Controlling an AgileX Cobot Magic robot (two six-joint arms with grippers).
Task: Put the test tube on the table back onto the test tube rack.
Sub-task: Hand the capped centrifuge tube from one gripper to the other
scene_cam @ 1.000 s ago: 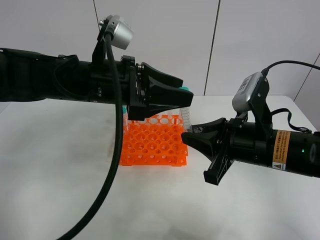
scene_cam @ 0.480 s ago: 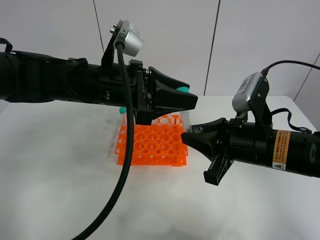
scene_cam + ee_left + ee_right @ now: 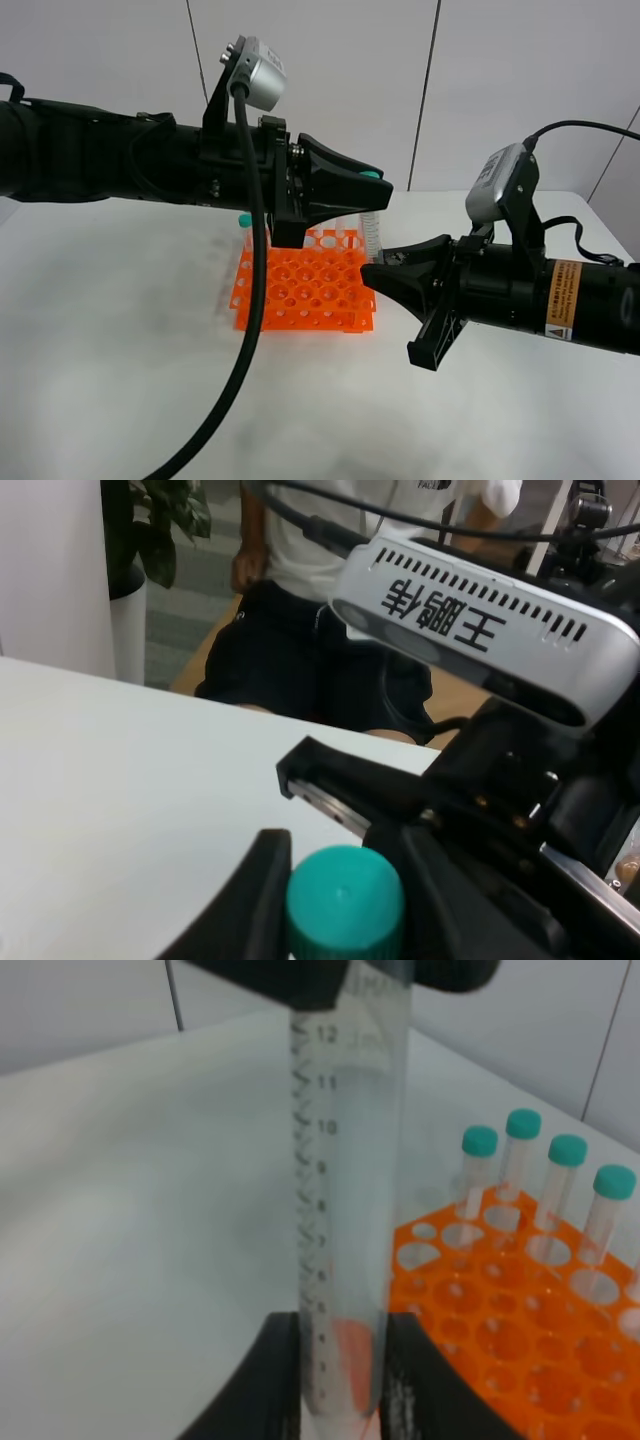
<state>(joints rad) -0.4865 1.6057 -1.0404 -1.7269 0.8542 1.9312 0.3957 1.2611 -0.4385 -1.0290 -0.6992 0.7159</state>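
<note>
The test tube (image 3: pixel 372 232) is up in the air and stands straight, with its green cap (image 3: pixel 372 176) on top. It is not lying on the table (image 3: pixel 120 330) and it is not in a hole yet.

Both arms hold it at once. The left gripper (image 3: pixel 378 190) comes in from the left and its jaws are pressed tight on the top of the tube. In the left wrist view the cap (image 3: pixel 345 900) sits snug between the two black fingers (image 3: pixel 262 890). The right gripper (image 3: pixel 370 272) comes in from the right and pinches the tube low down, near its pointed end. In the right wrist view the tube (image 3: pixel 345 1210) rises between the two dark fingers (image 3: pixel 280 1380), and you can see the little marks up its side.

The orange test tube rack (image 3: pixel 300 295) stands on the table, just beside the tube. The tube is near the rack's far right corner, but I cannot tell if its tip is over a hole or just next to the rack.

Other tubes (image 3: pixel 522 1160) with green caps stand in a row in the rack
</note>
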